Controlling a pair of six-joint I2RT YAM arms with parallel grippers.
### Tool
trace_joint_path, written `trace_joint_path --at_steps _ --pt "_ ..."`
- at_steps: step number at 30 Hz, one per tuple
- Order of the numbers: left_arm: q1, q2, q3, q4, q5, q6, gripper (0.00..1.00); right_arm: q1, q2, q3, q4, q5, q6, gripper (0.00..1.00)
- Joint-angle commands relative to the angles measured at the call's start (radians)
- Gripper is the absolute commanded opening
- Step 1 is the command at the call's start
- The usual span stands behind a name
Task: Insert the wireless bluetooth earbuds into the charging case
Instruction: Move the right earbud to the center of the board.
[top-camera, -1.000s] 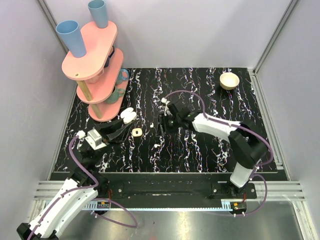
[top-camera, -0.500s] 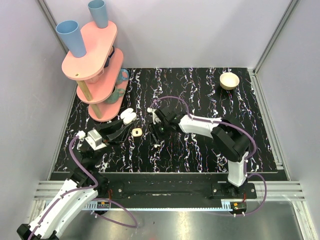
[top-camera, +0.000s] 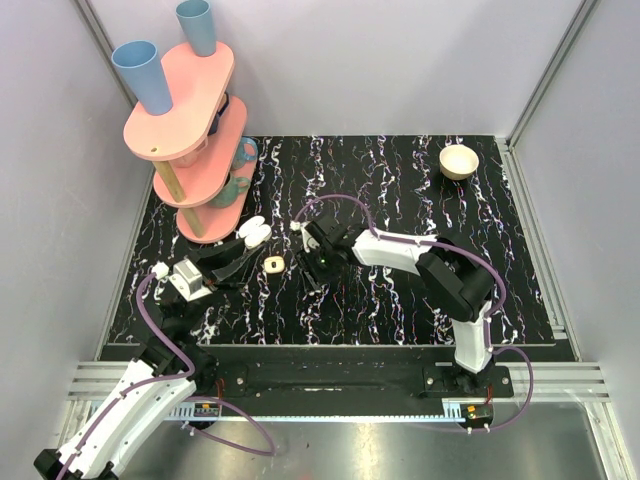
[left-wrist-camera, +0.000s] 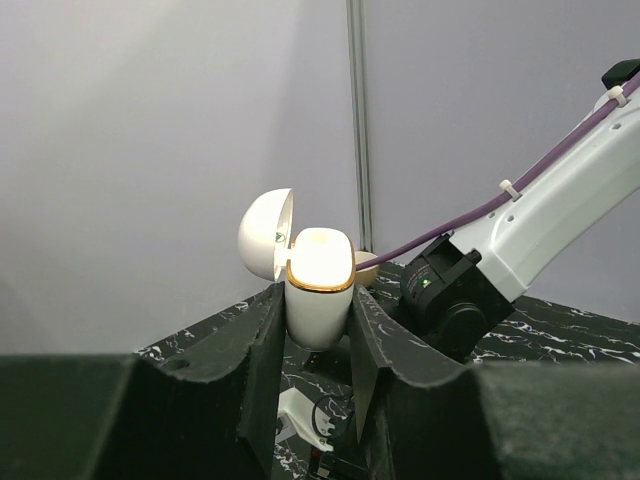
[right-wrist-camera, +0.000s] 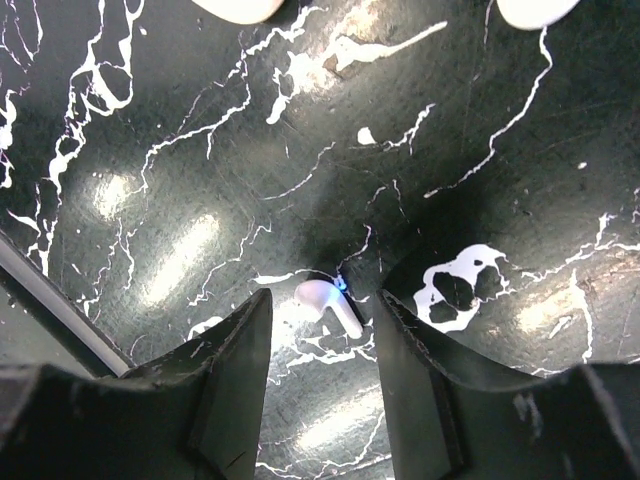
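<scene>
One earbud (right-wrist-camera: 330, 305) is now bracketed by the spread, empty jaws of the right gripper (right-wrist-camera: 322, 318); it is lying on the black marbled table (right-wrist-camera: 150, 150), apart from both fingers. Compared with a second ago, the right arm (top-camera: 400, 250) is folded in and swung left from mid-table, so the pick-up is judged to be lined up. Its wrist is pitched steeply down. Opposite, the charging case (left-wrist-camera: 320, 275) is clamped upright in the left gripper (left-wrist-camera: 318, 300), lid flipped open, held clear of the table
</scene>
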Motion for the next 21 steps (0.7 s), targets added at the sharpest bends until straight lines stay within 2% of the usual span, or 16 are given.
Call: trace_joint_path --at_steps 1,21 --pt "-0.001 0.004 0.008 0.041 -0.015 0.01 0.0 0.015 0.012 0.05 -0.012 0.023 -0.035 0.52" --pt "-0.001 -0.003 0.004 0.038 -0.022 0.008 0.0 0.027 0.028 0.058 -0.04 0.063 -0.013 0.41"
